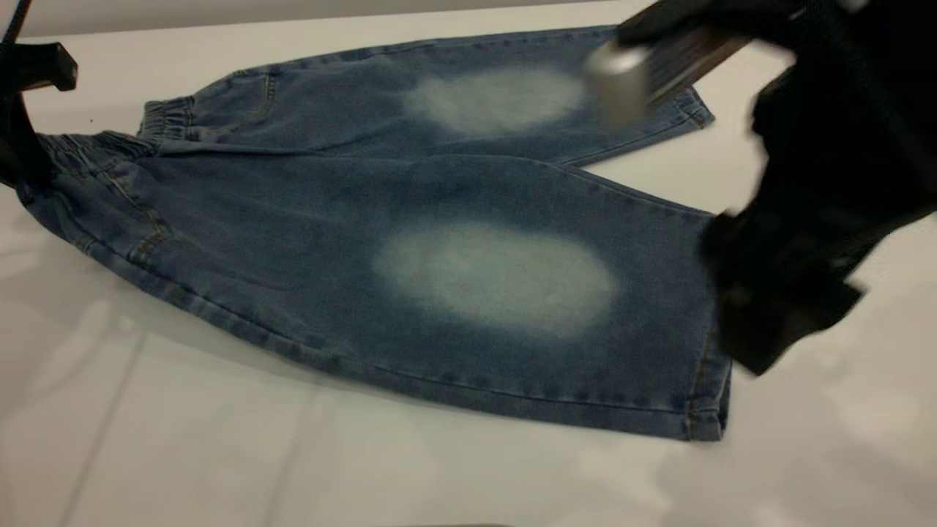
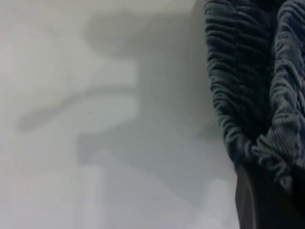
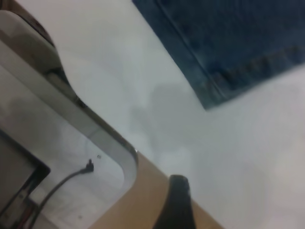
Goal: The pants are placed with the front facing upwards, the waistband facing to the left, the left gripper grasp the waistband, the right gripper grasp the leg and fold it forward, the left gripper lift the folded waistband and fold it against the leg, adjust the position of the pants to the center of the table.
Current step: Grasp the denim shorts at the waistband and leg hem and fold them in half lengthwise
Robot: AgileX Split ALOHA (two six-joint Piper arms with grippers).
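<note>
Holding the gathered elastic denim waistband [image 1: 95, 143] clamped in my black left gripper [image 1: 18, 157]; my blurred black right gripper [image 1: 761, 307] hovers at the blue denim pants' [image 1: 410, 241] near leg [image 1: 512, 293] hem, fingers unreadable.

The white table [image 1: 219, 439] carries the blue denim pants [image 1: 307, 241], spread flat, front up, waistband [image 1: 165, 117] leftward.

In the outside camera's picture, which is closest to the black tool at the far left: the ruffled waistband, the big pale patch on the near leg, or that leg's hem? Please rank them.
Measured from the left tool:
1. The waistband, right beside it at the pants' left end.
2. The pale patch, mid-leg on the near leg.
3. The hem, at the far right, under the right tool.
</note>
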